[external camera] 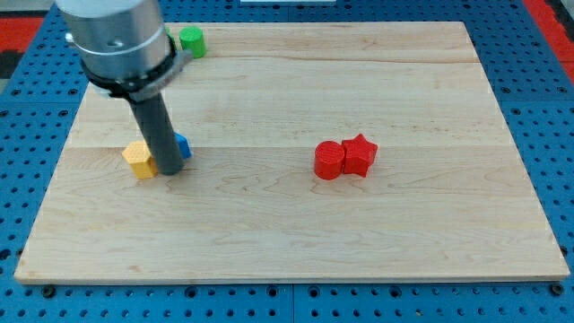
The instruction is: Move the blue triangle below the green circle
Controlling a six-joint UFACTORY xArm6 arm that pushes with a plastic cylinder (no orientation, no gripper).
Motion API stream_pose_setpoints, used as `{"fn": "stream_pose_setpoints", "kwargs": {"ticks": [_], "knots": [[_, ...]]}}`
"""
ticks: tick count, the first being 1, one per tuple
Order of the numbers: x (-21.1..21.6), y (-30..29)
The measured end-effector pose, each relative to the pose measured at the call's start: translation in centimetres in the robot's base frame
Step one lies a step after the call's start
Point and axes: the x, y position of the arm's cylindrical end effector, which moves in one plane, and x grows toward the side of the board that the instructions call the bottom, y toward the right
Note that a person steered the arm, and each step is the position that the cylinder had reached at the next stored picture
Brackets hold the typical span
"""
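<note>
The blue triangle (182,145) lies at the board's left, mostly hidden behind my rod; only a small blue edge shows to the rod's right. The green circle (191,40) sits near the view's top left, just right of the arm's body. My tip (169,170) rests on the board just in front of the blue triangle, between it and a yellow block (139,159) on its left. The rod stands upright and touches or nearly touches both blocks.
A red circle (329,161) and a red star (359,154) sit touching each other right of the board's middle. The wooden board (296,242) lies on a blue perforated surface. The arm's grey body covers the top left corner.
</note>
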Motion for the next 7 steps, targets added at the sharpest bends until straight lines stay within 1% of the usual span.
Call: {"fn": "stream_pose_setpoints", "kwargs": {"ticks": [1,4,5,6,7], "knots": [[-2.8,-0.3],[-13.4,0.0],[-13.7,4.4],[-8.0,10.2],[1.7,9.2]]}}
